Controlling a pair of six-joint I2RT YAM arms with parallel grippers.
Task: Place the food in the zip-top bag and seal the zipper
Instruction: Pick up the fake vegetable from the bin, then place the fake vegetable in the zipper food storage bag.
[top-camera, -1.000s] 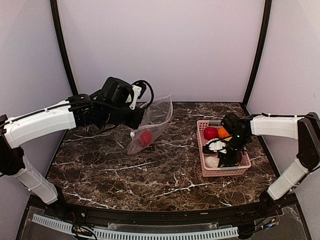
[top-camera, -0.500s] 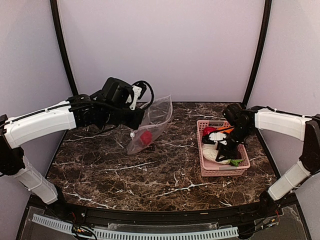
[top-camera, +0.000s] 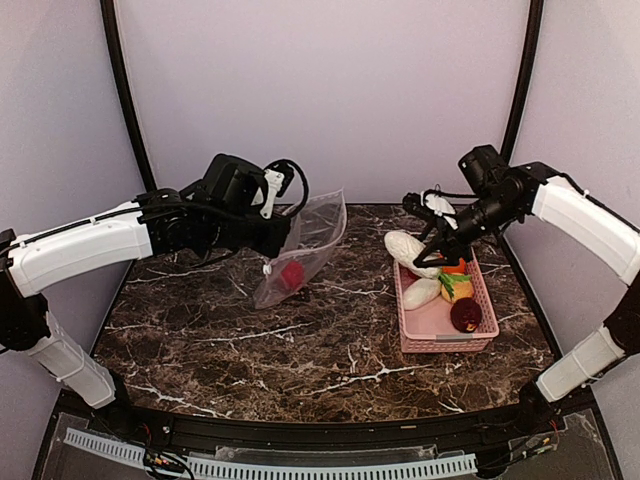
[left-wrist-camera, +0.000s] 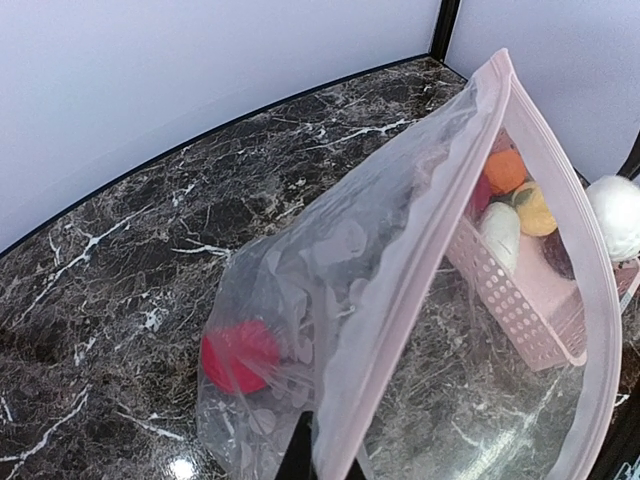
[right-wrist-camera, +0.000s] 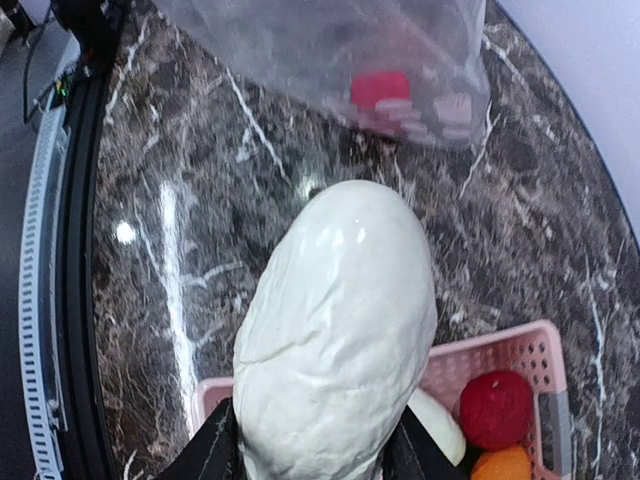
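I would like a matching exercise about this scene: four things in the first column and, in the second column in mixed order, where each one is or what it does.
Column one:
1. left gripper
2. right gripper
3. dark maroon piece
4. zip-top bag

Column two:
A. lies in the pink basket
B. holds a white piece above the table
C. has one red ball inside
D. is shut on the bag's edge

Pairs: 1-D, 2-B, 3-A, 4-C.
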